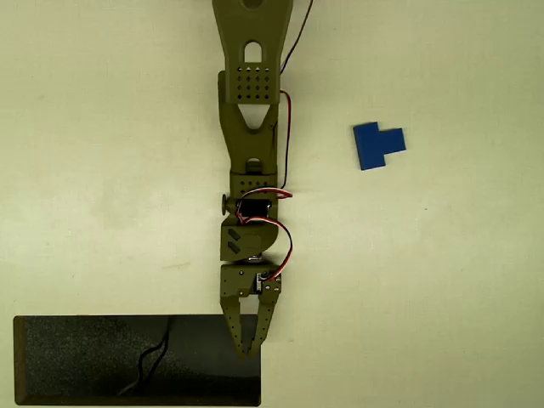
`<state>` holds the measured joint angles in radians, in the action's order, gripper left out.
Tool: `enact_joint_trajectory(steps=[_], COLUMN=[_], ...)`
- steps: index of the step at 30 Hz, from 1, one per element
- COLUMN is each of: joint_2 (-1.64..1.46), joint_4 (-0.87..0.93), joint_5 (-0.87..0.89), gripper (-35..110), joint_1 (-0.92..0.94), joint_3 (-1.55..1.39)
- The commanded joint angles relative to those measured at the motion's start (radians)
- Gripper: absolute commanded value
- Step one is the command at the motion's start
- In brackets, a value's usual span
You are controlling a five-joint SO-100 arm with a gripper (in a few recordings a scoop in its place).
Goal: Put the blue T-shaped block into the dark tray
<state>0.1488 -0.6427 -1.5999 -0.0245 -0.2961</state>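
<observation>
Though blockless, dark tray (76, 357) squiggle-marked.

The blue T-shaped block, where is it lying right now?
In the overhead view, the blue T-shaped block lies on the table's upper right, right of the arm and far from the dark tray at lower left.

Olive-green arm (252, 127) with perforated plates, red and black cables.
</observation>
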Motion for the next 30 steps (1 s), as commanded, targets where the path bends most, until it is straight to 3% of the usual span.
enact_joint_trajectory(steps=[1, 17, 21, 24, 25, 26, 28, 30], joint_2=[0.006, 0.006, 0.006, 0.009, 0.009, 0.003, -0.158, -0.512], joint_4=[-0.018, -0.018, 0.091, -0.029, -0.115, -0.089, 0.216, 0.854], joint_5=[-0.014, -0.014, -0.008, -0.055, 0.095, 0.141, 0.267, 0.453], gripper=[0, 0, 0, 0, 0, 0, 0, 0], joint_1=[0.000, 0.000, 0.002, 0.000, -0.002, -0.005, -0.017, -0.035], joint_3=[-0.005, -0.005, 0.035, 0.000, 0.006, 0.049, 0.114, 0.127])
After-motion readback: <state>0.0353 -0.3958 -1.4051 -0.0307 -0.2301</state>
